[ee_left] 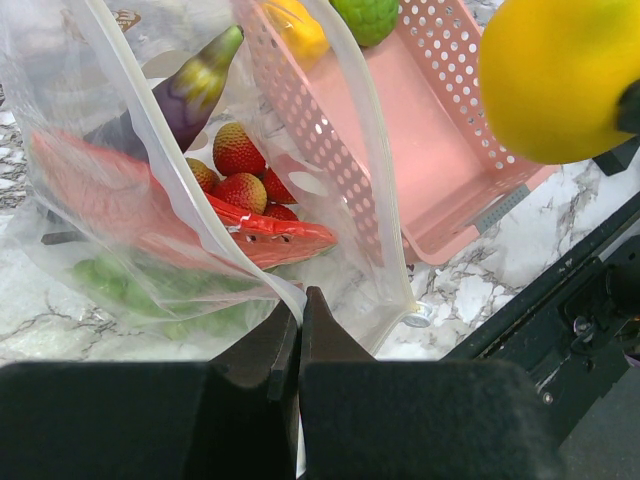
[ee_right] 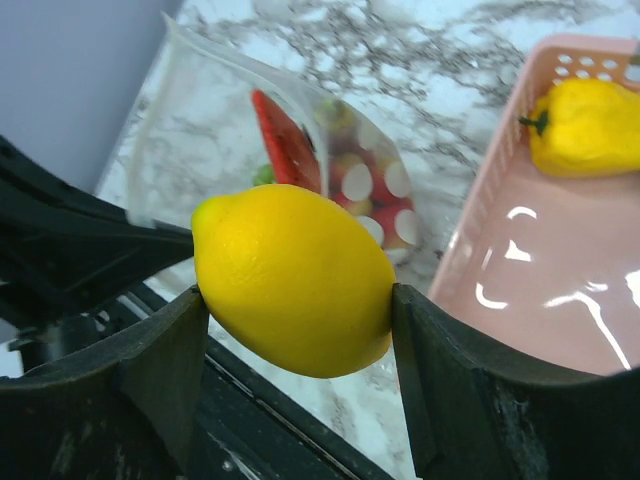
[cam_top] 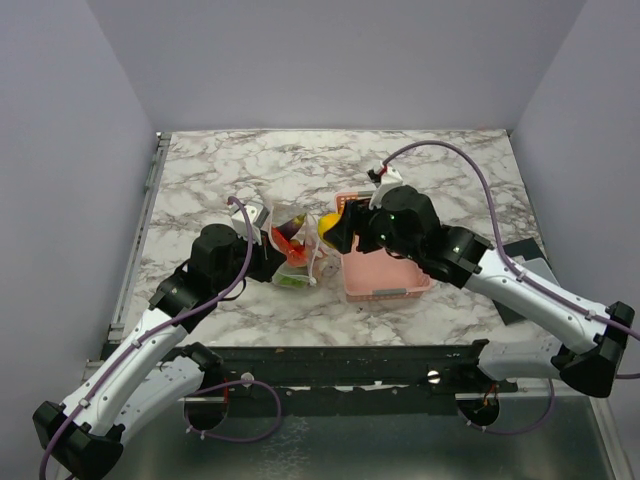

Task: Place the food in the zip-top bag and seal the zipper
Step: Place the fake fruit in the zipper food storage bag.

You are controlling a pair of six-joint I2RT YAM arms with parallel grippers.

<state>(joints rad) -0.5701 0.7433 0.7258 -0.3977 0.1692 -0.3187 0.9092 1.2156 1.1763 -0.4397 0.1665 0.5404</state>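
Reaching across basket (cam_top: 385, 278), R gripper (cam_top: 336, 228) clamps lemon (ee_right: 292, 278) by bag (ee_left: 130, 200); L gripper (ee_left: 300, 325) pinches bag rim.

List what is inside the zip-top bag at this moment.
Inside the zip-top bag: a purple eggplant, red berries, a red watermelon-like slice and a green cluster at the bottom. Whatever lies beneath them is hidden by crinkled plastic. The lemon is outside.

Robot lab test cell: marble-print desk (cam_top: 440, 180) boxed in by plain grey panels (cam_top: 330, 60) on three sides, left arm (cam_top: 150, 350) and right arm (cam_top: 540, 295) bolted to black rail (cam_top: 330, 358) along the near edge.
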